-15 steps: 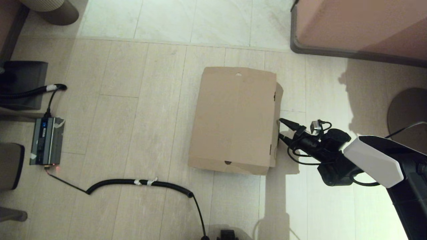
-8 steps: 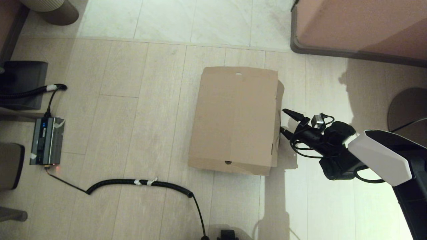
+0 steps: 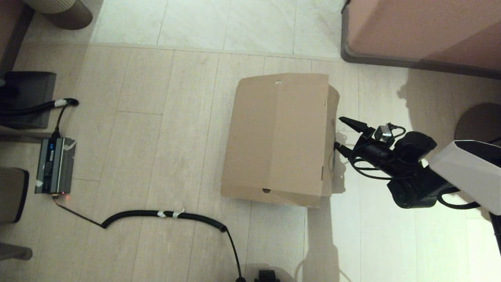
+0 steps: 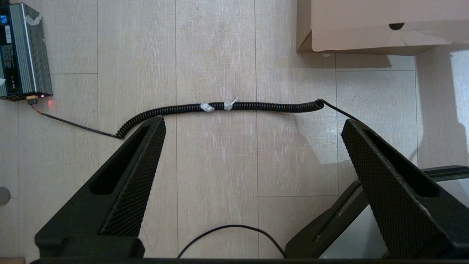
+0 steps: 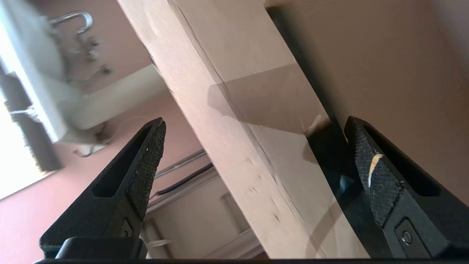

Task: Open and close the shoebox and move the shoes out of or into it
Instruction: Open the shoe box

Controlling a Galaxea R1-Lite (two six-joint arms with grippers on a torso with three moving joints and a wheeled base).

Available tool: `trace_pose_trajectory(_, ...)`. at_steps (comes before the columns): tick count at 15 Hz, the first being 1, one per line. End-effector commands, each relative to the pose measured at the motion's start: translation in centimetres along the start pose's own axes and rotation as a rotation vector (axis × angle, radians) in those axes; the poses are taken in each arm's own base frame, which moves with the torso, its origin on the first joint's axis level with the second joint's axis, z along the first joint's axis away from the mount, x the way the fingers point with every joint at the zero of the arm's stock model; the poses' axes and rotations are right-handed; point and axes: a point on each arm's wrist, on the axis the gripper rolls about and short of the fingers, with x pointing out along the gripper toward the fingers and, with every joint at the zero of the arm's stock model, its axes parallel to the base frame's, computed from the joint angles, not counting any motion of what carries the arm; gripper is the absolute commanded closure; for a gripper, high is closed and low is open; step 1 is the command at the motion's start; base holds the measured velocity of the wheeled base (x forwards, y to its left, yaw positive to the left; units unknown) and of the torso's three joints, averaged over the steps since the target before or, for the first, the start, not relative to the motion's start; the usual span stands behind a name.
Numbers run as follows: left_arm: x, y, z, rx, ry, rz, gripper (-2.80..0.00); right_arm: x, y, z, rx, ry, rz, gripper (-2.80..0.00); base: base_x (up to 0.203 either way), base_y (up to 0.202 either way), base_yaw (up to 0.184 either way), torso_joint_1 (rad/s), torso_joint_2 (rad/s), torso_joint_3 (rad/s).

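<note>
The brown cardboard shoebox (image 3: pixel 278 137) lies on the floor with its lid down, and the lid's right edge is lifted a little off the body. My right gripper (image 3: pixel 338 132) is open at that right edge. The lid's edge flap (image 5: pixel 249 110) passes between its fingers, and one finger is at a dark gap between the flap and the cardboard beside it. The shoes are hidden. My left gripper (image 4: pixel 253 122) hangs open over bare floor near the box's front corner (image 4: pixel 366 25), holding nothing.
A coiled black cable (image 3: pixel 168 214) runs across the floor in front of the box to a grey power unit (image 3: pixel 54 165) at the left. Pink furniture (image 3: pixel 422 31) stands at the far right. A round dark base (image 3: pixel 477 129) sits behind my right arm.
My right gripper has moved up and away along the box's right side. The lid's right edge has risen with it and now overhangs the box body.
</note>
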Motion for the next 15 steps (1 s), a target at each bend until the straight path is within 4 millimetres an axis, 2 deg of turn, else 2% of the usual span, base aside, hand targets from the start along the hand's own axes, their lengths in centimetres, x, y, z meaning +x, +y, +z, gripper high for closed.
trace_pose_trajectory(1,0.1,0.0,-0.2,0.000,0.009,-0.001,-2.80,-0.1,3.8,0.1,-0.029,0.003,0.058,-2.80,0.000,0.000,0.000,0.000,0.00,0.000)
trace_pose_trajectory(3,0.1,0.0,-0.2,0.000,0.009,-0.001,-2.80,-0.1,6.3,-0.2,-0.016,0.014,0.095,-2.80,0.000,0.000,0.000,0.000,0.00,0.000)
trace_pose_trajectory(5,0.1,0.0,-0.2,0.000,0.010,-0.001,-2.80,0.2,7.8,-1.4,-0.009,0.046,0.117,-2.80,0.000,0.000,0.000,0.000,0.00,0.000)
trace_pose_trajectory(8,0.1,0.0,-0.2,0.000,0.009,-0.001,-2.80,1.4,10.5,-4.1,-0.012,0.125,0.175,-2.80,0.000,0.000,0.000,0.000,0.00,0.000)
trace_pose_trajectory(12,0.1,0.0,-0.2,0.000,0.009,-0.001,-2.80,2.6,15.6,-8.0,-0.027,0.218,0.294,-2.80,0.000,0.000,0.000,0.000,0.00,0.000)
trace_pose_trajectory(15,0.1,0.0,-0.2,0.000,0.009,-0.001,-2.80,4.1,17.6,-11.5,-0.010,0.309,0.368,-2.80,0.000,0.000,0.000,0.000,0.00,0.000)
